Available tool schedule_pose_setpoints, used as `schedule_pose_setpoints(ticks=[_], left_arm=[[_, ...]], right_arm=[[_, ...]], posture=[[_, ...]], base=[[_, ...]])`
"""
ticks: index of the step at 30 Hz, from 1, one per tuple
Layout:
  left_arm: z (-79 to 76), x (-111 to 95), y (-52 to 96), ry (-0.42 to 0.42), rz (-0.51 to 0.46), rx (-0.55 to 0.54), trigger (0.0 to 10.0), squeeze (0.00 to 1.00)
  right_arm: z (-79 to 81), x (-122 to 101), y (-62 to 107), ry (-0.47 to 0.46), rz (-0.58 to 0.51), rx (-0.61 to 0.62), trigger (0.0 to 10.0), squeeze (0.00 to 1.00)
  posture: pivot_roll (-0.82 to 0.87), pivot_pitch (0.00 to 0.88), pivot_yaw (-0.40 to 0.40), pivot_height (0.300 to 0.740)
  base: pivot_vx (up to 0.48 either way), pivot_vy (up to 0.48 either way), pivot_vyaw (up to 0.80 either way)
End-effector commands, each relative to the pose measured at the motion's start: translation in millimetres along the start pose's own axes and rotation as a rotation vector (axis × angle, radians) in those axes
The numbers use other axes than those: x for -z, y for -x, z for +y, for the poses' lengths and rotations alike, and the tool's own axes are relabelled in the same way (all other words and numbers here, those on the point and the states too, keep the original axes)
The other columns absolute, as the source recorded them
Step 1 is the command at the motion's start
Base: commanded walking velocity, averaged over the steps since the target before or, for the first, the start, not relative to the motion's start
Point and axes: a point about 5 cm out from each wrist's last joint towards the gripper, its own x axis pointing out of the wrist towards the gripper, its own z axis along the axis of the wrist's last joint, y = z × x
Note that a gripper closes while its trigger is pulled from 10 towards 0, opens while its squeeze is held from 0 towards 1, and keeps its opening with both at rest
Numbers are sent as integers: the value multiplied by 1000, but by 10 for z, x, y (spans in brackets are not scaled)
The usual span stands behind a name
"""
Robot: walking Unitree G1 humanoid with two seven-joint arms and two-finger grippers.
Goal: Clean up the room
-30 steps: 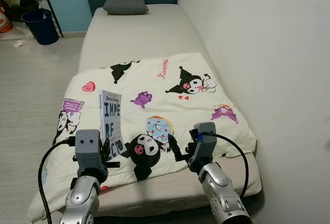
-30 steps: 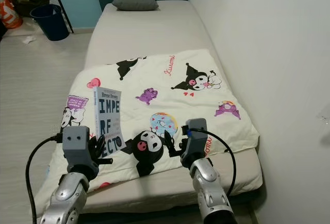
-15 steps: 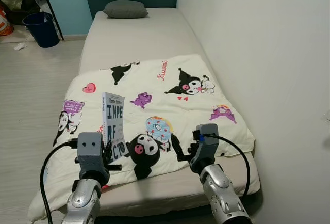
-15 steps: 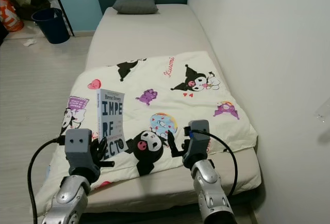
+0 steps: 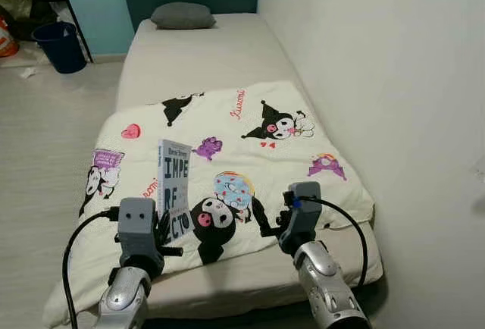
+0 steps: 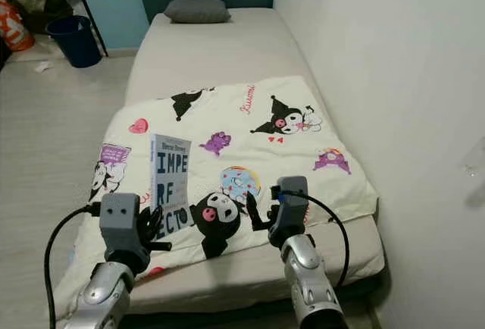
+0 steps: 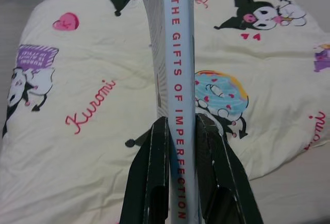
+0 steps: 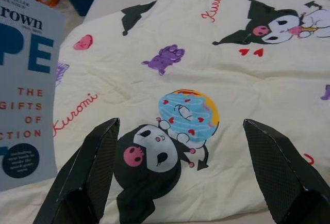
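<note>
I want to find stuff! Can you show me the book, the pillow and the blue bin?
book (image 5: 175, 187), left eye view, on its front cover.
pillow (image 5: 183, 15), left eye view, on its middle.
blue bin (image 6: 73, 39), right eye view, on its side.

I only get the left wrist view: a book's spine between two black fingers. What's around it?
Observer: The left gripper holds the book upright above a cartoon-print blanket on a bed.
Operator: Is the other arm busy?
Observer: The right gripper hangs open over the blanket, holding nothing.
Operator: Anything at the far end of the bed?
Observer: A grey pillow, and a dark blue bin on the floor beside the bed.
</note>
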Motion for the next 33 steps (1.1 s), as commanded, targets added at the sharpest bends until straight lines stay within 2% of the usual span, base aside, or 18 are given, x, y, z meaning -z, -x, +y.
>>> schedule_pose_setpoints(ticks=[1,33], left_arm=[[29,-36,38,-11,-19,-3,10000,0],[59,-36,77,-12,-6,4,10000,0]], right_arm=[[20,47,18,-12,10,-5,10000,0],[58,70,29,-29,10,-11,10000,0]], posture=[[39,163,7,740],[53,177,14,740]], base=[[0,409,0],[0,414,0]])
